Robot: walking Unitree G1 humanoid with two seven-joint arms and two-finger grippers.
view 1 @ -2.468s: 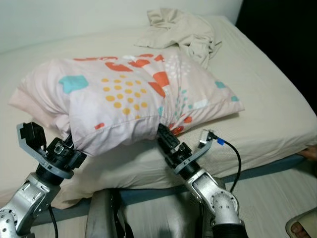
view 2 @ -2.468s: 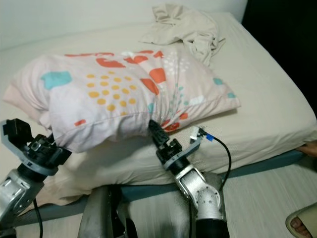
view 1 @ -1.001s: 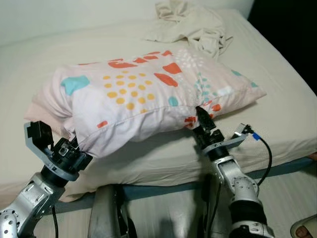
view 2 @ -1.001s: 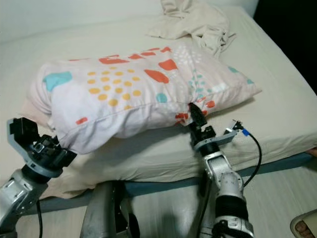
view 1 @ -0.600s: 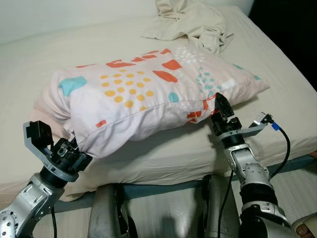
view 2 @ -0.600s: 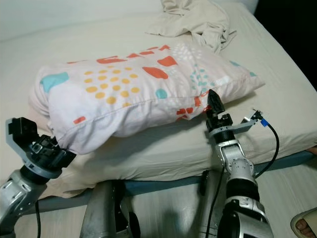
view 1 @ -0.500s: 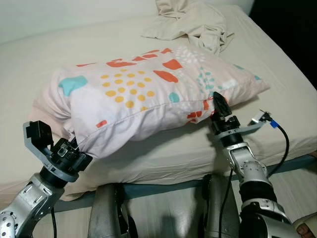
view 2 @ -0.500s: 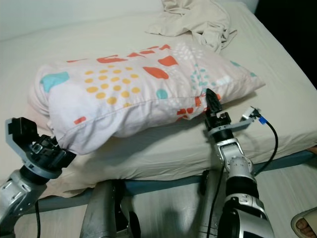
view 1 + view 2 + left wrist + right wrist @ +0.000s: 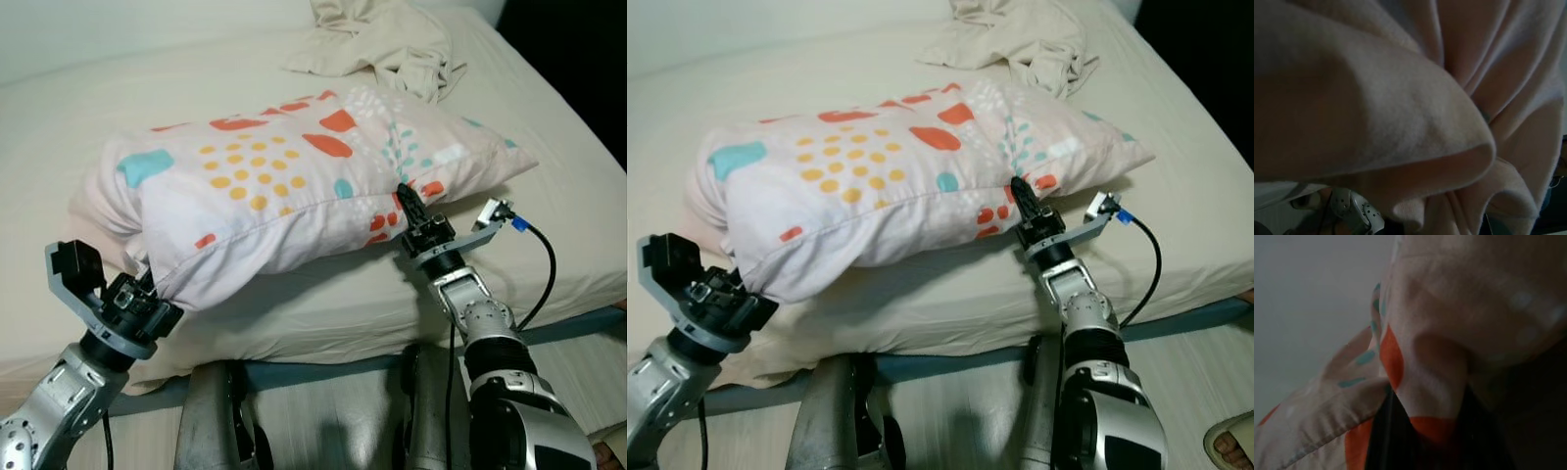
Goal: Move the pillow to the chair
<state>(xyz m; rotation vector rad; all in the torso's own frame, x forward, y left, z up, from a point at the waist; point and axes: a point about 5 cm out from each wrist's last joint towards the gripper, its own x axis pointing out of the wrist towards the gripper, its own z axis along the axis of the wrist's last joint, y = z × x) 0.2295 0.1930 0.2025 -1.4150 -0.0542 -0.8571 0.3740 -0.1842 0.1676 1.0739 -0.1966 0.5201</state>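
Observation:
The pillow, pale pink with orange, yellow and teal shapes, lies across the bed. My left gripper is at its near left corner, shut on the cloth, which drapes over it and fills the left wrist view. My right gripper is at the pillow's front edge toward its right end, shut on a fold of the case. In the right wrist view the orange-patched cloth bunches over a black finger.
A crumpled beige cloth lies at the bed's far side. A plain pale pink part of the pillow's case shows at its left end. A foot in a sandal is on the floor at lower right.
My right gripper travelled right along the pillow's front edge from its middle, then came back slightly left onto the edge. The left gripper kept its place at the corner.

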